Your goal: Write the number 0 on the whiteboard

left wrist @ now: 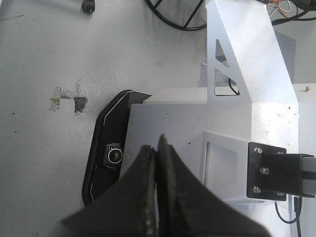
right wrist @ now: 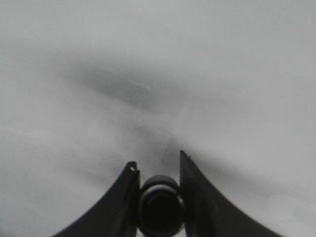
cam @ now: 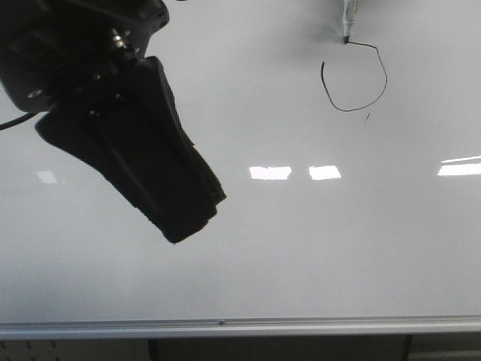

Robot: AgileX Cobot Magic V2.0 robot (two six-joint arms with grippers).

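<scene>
**Marker at the top of an unfinished 0 on the whiteboard**

The whiteboard [cam: 248, 248] filled nearly the whole front view, glossy grey-white, with bright rectangular light reflections across its middle and a silver rail [cam: 240, 327] along the bottom of the frame. In the upper left of the frame hung the left arm, a large dark shape, its left claw [cam: 192, 218] pointing toward the lower centre. In the left wrist view that claw's two dark fingers [left wrist: 148, 197] lay pressed together with nothing between them. In the upper right of the front view sat the number 0 [cam: 385, 79], a thin dark loop with a gap remaining at its upper left. A marker [cam: 346, 22] came down from the top edge, its tip touching the top of the loop. In the right wrist view the right claw [right wrist: 159, 173] was clamped on the marker's dark round barrel. A tiny stray tick [cam: 367, 116] lay just below and right of the loop.
</scene>
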